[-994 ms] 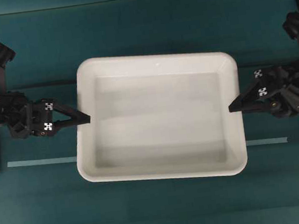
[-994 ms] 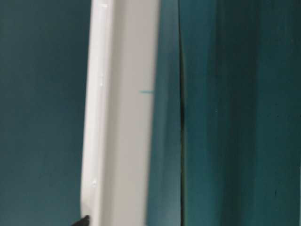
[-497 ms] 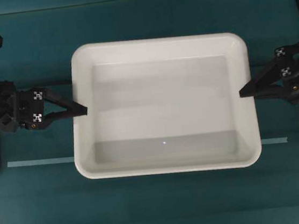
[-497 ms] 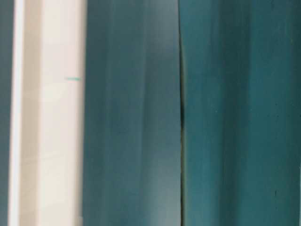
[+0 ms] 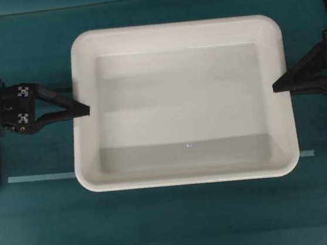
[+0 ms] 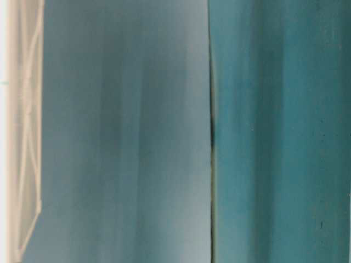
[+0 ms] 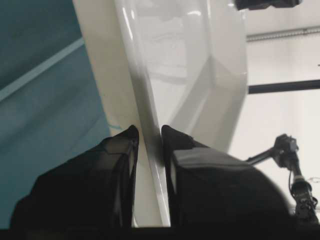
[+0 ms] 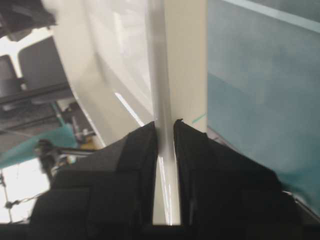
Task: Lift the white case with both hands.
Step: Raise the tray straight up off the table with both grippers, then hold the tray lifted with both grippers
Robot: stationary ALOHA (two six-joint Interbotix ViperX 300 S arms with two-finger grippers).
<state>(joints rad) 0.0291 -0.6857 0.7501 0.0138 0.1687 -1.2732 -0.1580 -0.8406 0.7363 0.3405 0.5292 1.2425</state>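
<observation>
Gripping the white case [image 5: 179, 103] rim, left pincer [image 5: 85, 110] and right pincer [image 5: 276, 87] clamped, pale tape strip [image 5: 40, 178] underneath

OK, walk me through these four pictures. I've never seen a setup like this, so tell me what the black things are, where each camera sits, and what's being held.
The black things are two robot arms, each ending in a two-finger gripper. The overhead view looks straight down on a teal table. The left gripper and the right gripper each pinch an opposite short side of the white case, a wide shallow tray with nothing in it. A thin pale strip lies on the table, partly hidden by the case.

The table-level view is blurry: mostly teal, with the case showing only as a pale band at the left edge.

The other two cameras ride on the wrists. Each looks along its own fingers, which are closed on the case's rim, one finger on each side of it.

The case is off the table, held up between the two grippers.
</observation>
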